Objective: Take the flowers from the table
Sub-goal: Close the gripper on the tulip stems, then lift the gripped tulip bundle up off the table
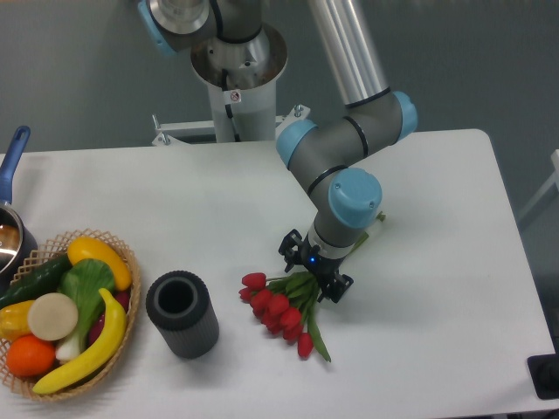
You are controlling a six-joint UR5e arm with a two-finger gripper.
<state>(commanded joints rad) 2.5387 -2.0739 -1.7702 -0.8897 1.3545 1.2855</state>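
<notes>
While your arm bends down over the white bench (437, 288), its claw (314, 272) sits low over the stem end of the flowers (281, 307), just where the green stems gather behind the red heads. You see the claw's two dark fingers standing to either side of the stems, one toward the back edge of the bench and one toward the front right corner, with a small blue light glowing on the body between them. Whether those fingers are pressing on the stems or merely straddling them, you cannot tell from this view. The flowers lie flat on the bench near the middle of its front half, red tulip heads fanned toward the front left, a long green leaf trailing toward the front edge, and the thin stem tips showing past the arm's blue-capped wrist (354, 194) toward the right. A dark ribbed cylinder (182, 314) stands upright and open-topped nearer the front left, apart from the blooms. At the front left corner your wicker basket (122, 262) holds bananas, a cucumber, an orange and other produce. A pot with a blue handle (14, 157) pokes in at the left edge.
</notes>
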